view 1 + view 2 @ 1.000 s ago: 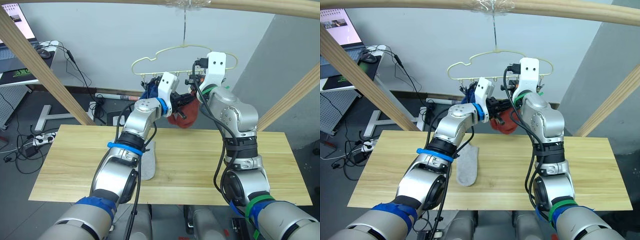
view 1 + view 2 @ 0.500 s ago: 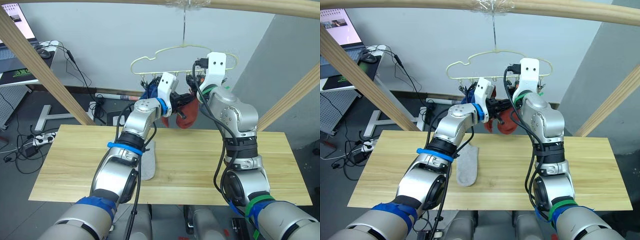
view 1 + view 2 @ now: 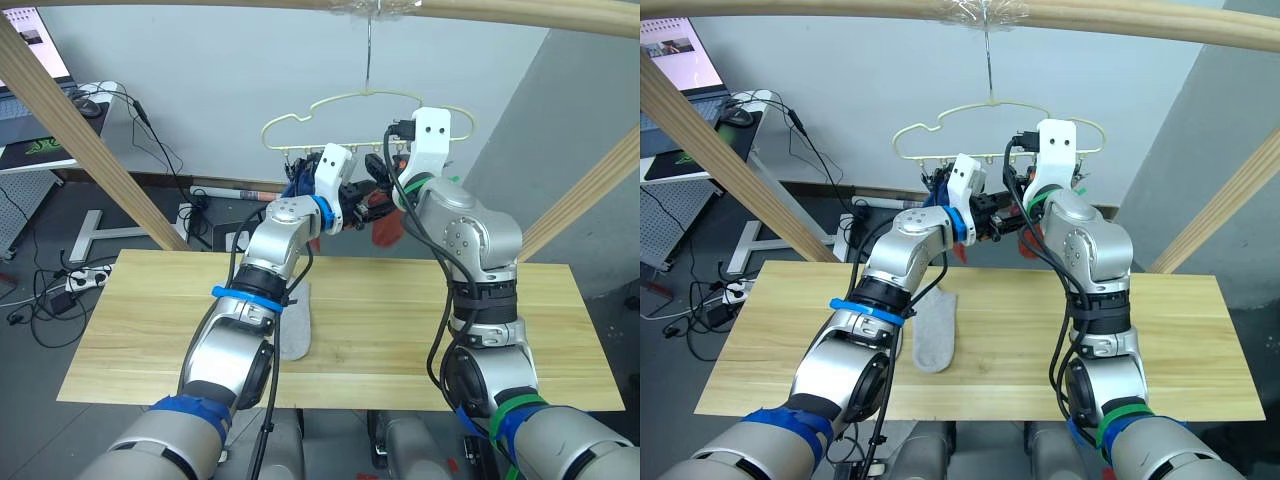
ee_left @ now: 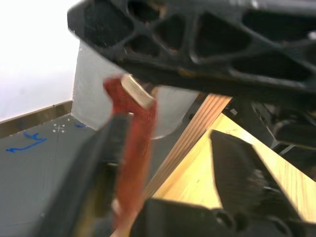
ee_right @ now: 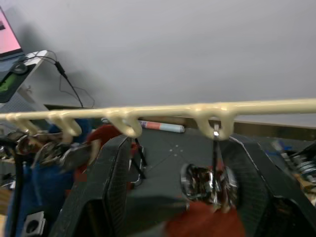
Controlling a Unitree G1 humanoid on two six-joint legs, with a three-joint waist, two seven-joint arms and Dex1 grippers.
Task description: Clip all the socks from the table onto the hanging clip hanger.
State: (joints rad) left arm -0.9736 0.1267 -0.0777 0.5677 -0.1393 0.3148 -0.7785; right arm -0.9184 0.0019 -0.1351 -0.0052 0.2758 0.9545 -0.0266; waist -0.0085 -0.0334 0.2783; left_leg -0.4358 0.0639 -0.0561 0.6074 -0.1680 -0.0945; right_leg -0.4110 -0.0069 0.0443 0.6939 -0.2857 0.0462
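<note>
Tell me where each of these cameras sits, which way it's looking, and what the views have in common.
Left and right eye views: on the head, looking forward and down over both arms at the table, one grey sock lying on it, and the clip hanger.
Left wrist view: on the left wrist, looking along its open black fingers at a red sock.
Right wrist view: on the right wrist, looking between its open fingers at the hanger's bar and a metal clip.
Shared: the red sock, seen in the head views and the left wrist view.
</note>
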